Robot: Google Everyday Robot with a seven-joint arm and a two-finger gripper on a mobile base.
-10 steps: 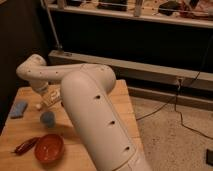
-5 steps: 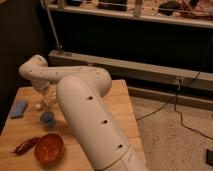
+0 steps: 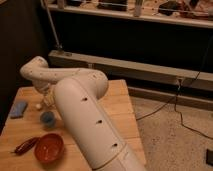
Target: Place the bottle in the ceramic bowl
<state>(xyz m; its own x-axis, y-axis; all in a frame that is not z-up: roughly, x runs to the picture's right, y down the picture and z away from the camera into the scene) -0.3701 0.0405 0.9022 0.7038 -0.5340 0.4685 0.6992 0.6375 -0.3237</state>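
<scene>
Can make out the gripper (image 3: 46, 96) at left centre, low over the wooden table (image 3: 120, 102). Cannot tell whether parted or clamped. Just below-left, see a small whitish shape, seemingly the bottle (image 3: 38, 105), on the table. Lower down, find a light-blue cup (image 3: 47, 118), then the ceramic bowl (image 3: 59, 146) at lower left, apart from the bottle.

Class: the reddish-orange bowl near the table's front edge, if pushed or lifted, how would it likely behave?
The ceramic bowl looks wide and shallow, so a push would probably slide it, not tip it. Its glazed-looking surface suggests a slippery, rigid, breakable rim. The gripper hangs behind it, past the blue cup, toward the table's far side.
</scene>
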